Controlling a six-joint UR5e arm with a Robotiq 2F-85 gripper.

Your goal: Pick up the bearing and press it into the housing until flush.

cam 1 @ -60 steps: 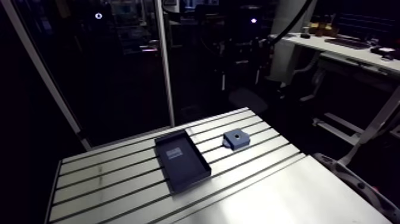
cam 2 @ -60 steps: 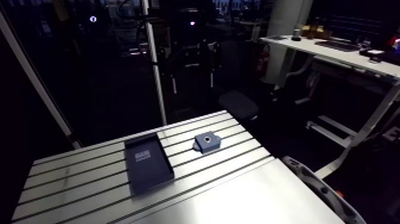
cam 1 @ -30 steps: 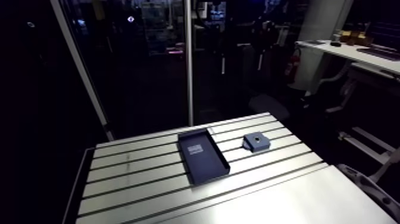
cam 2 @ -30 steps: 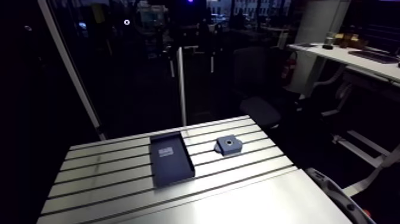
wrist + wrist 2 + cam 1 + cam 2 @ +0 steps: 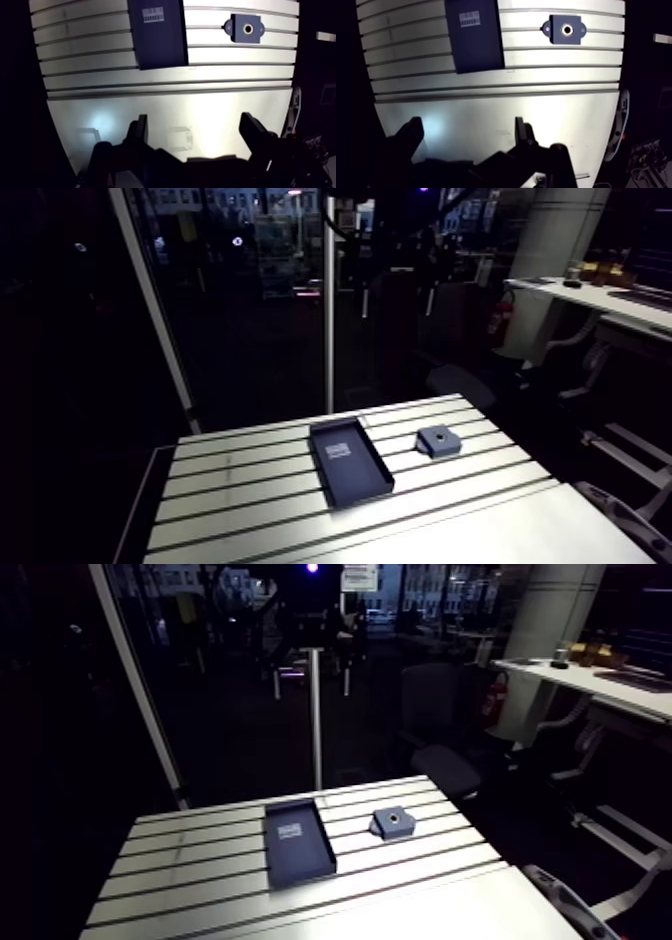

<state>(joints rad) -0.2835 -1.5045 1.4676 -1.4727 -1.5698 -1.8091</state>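
In the arm view the housing (image 5: 438,440) sits right of centre, near the table's (image 5: 250,513) right edge, beside the tray (image 5: 350,460) but apart from it. Bare table fills the lower frame. In the wrist view the gripper (image 5: 196,135) is spread wide and holds nothing, with both things well ahead of it.

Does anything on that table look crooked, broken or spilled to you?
Nothing stands out. The dark tray lies flat on the slotted table, the housing sits flat beside it, apart from it, and the open tool hangs over bare metal. No spill or damage shows.
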